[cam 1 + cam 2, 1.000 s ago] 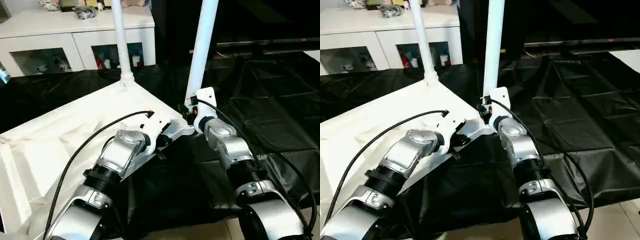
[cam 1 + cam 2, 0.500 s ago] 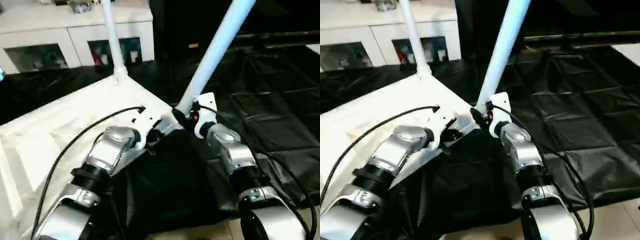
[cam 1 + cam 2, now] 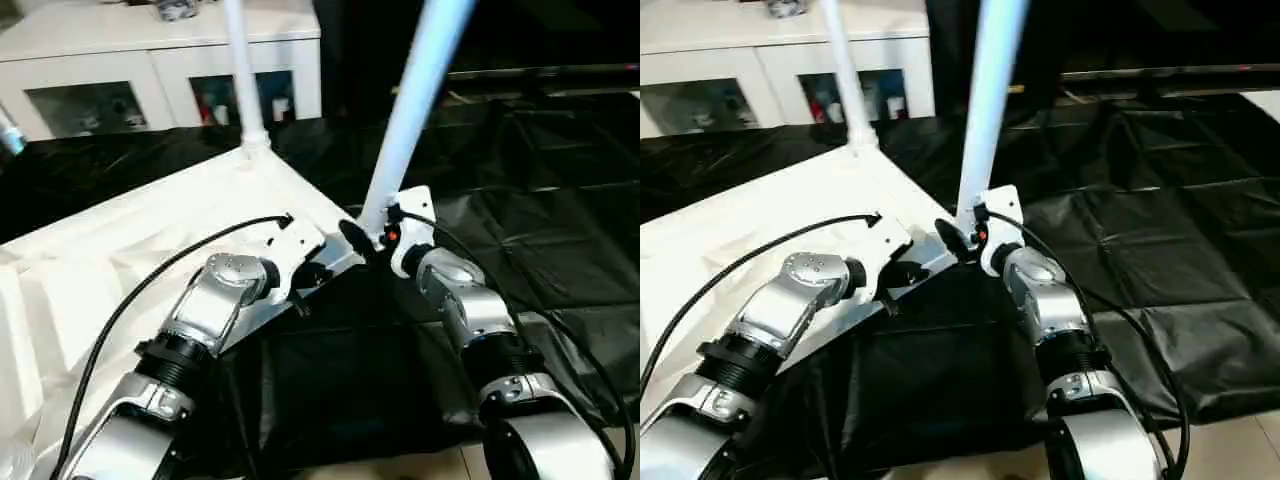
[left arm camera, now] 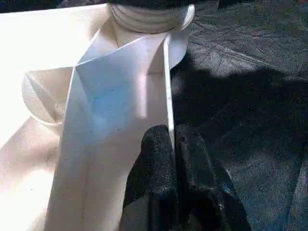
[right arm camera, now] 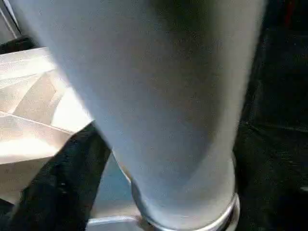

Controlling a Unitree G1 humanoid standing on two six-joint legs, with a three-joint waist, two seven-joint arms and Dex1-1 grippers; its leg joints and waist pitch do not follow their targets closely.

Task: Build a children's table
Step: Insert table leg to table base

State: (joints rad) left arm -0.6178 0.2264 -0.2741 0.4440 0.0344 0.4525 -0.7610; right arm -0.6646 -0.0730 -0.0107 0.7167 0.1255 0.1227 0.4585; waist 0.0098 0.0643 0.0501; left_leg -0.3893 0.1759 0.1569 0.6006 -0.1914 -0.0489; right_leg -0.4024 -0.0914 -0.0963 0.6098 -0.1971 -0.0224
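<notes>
The children's table (image 3: 120,270) lies upside down on black cloth, ribbed underside up. One white leg (image 3: 243,70) stands in the far corner socket. A second leg (image 3: 415,110) rises from the near right corner socket, leaning a little to the right. My right gripper (image 3: 375,235) is open around that leg's base; one black finger (image 5: 62,192) stands off the tube with a gap between them. My left gripper (image 4: 172,132) is shut on the thin rim wall of the table (image 4: 120,86) just short of that corner socket.
The black cloth (image 3: 540,180) covers the big table to the right and front. A white glass-door cabinet (image 3: 150,60) stands behind it. Pale floor (image 3: 1240,430) shows at the near right corner. Cables loop over both forearms.
The near leg leaned far to the right half a second ago and now stands steeper. My right gripper's fingers have spread at its base. The head camera has shifted. The left gripper holds as before.
</notes>
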